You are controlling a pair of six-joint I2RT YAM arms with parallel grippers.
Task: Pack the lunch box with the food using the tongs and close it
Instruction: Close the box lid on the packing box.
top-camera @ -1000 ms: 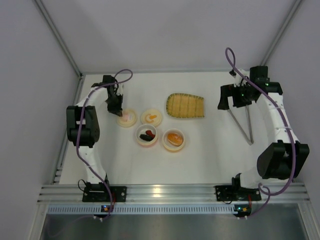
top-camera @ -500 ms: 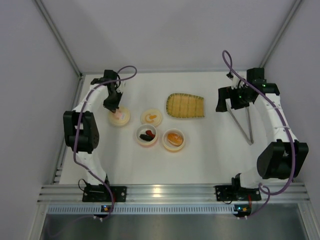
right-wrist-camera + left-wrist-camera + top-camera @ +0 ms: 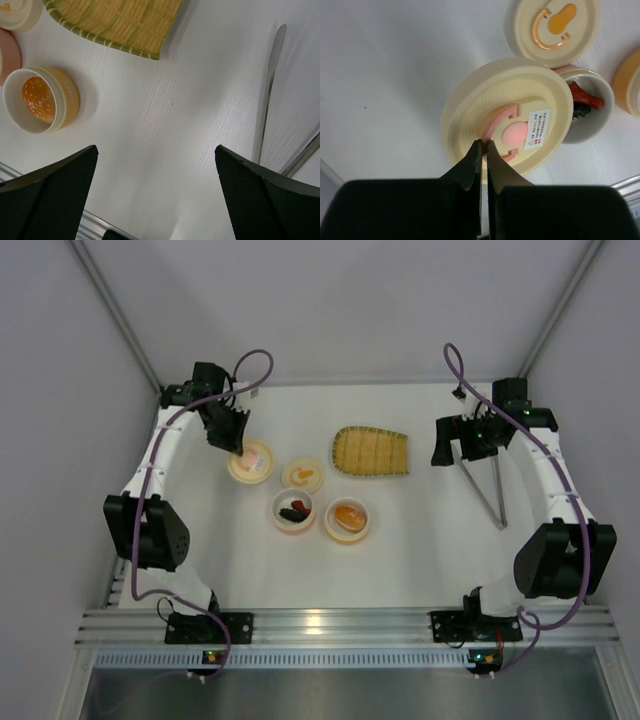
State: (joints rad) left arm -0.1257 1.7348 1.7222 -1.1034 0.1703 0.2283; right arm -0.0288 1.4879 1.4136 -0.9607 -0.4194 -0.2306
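Two open bowls sit nearest the arm bases: the orange bowl point(image 3: 348, 517), holding the rounded orange piece point(image 3: 37, 99), and, touching it at its 9 o'clock, the white bowl point(image 3: 293, 510) with the red piece point(image 3: 585, 95) and the dark piece point(image 3: 580, 111). So the food is already in bowls and no lid covers it. At 12 o'clock of the white bowl lies the orange-handled lid point(image 3: 302, 475), flat on the table. At its 9 o'clock is the pink-handled lid point(image 3: 251, 462). The left gripper point(image 3: 482, 147) comes at that lid from 11 o'clock, jaws pinched together on the edge of the raised pink handle, probably to carry it to a bowl. The yellow tray point(image 3: 370, 452) sits at 12 o'clock of the orange bowl. Out at 3 o'clock the tongs point(image 3: 485, 485) lie on the table, untouched, joined end towards the bases and free ends pointing to 12 o'clock. The right gripper point(image 3: 465, 435) hovers above those far ends, its jaws spread wide and empty, seemingly poised for a pickup.
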